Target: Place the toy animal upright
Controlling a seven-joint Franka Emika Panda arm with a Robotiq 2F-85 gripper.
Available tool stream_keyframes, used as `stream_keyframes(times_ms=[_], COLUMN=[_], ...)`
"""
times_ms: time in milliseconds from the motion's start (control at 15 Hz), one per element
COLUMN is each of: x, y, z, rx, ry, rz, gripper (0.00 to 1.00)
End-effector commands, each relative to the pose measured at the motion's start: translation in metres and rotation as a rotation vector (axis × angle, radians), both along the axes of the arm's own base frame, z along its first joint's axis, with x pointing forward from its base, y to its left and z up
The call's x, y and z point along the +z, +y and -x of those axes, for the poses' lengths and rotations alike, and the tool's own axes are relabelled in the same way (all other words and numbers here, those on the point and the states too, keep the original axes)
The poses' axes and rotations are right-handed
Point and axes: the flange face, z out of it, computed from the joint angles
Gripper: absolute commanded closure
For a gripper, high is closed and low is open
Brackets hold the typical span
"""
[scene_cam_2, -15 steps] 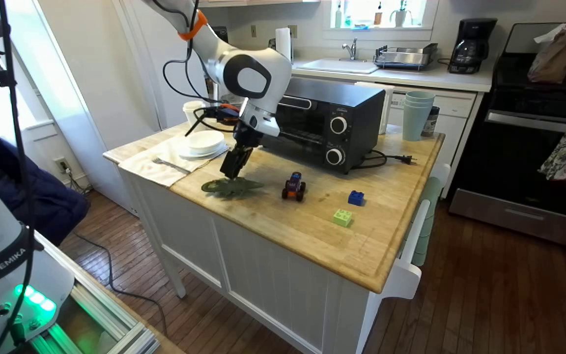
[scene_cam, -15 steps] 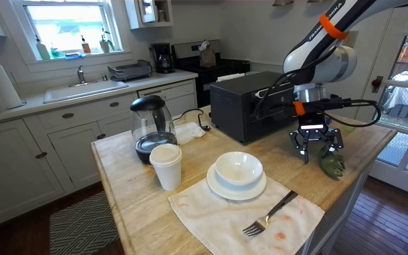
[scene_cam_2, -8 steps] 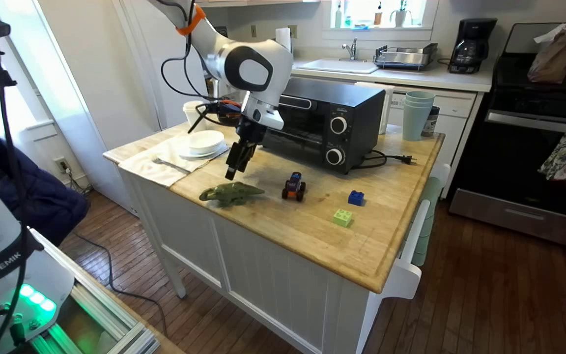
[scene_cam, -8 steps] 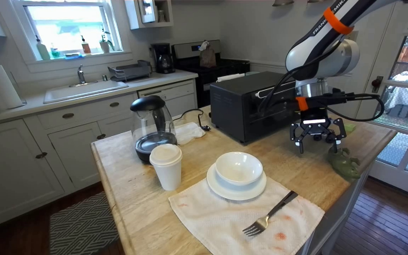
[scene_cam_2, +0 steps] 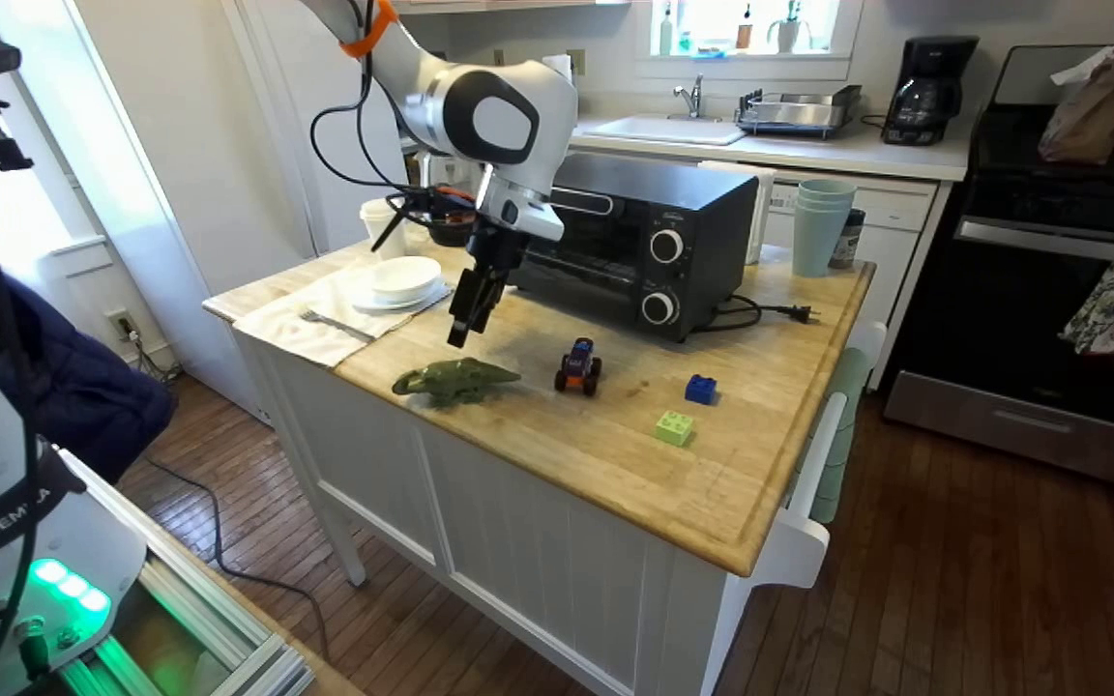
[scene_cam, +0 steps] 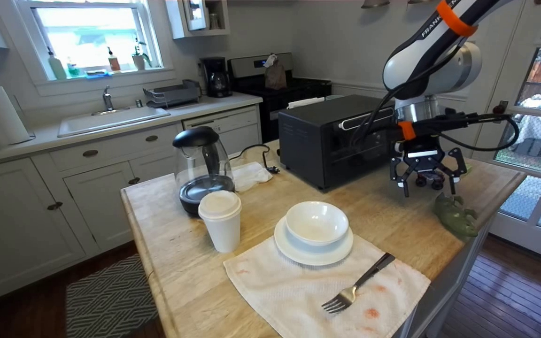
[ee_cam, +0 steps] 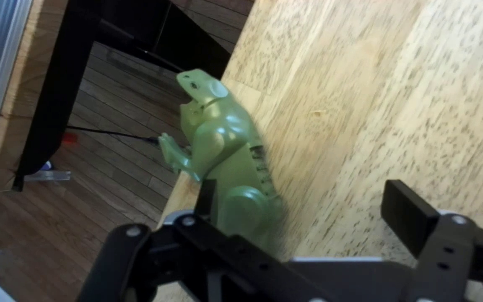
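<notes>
The toy animal (scene_cam_2: 455,380), a dark green crocodile-like figure, lies near the table edge in both exterior views. In the wrist view the toy animal (ee_cam: 233,167) shows a flank, with its legs pointing towards that edge and dark stripes along its back, so it appears to rest on its side. My gripper (scene_cam: 429,191) hangs a little above the tabletop, open, its fingers wide apart. In the wrist view one of the fingers (ee_cam: 207,201) overlaps the toy's body, while the gap of the gripper (ee_cam: 302,201) is over bare wood. The toy's tail end is hidden behind the gripper.
A toy car (scene_cam_2: 579,367), a blue block (scene_cam_2: 701,389) and a light green block (scene_cam_2: 674,427) are on the same wooden table (scene_cam_2: 615,464). The black toaster oven (scene_cam: 331,141) stands behind the gripper. A bowl (scene_cam: 316,223) on a plate and a fork (scene_cam: 359,284) lie on a cloth.
My gripper has opened, let go of the toy animal and moved up. The toy has settled on the tabletop with its body turned, shifting slightly to the table's edge, and then lies still.
</notes>
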Motion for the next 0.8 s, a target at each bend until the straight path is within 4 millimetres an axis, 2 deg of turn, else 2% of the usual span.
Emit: stream_keyframes(times_ms=[0, 533, 733], x=[0.004, -0.014, -0.021], y=[-0.004, 0.019, 0.019], z=[0.013, 0.021, 0.024], rx=[0.092, 0.182, 0.187], ry=[0.08, 0.067, 0.047], rz=[0.053, 0.084, 0.094], gripper=[0.0, 0.0, 0.0])
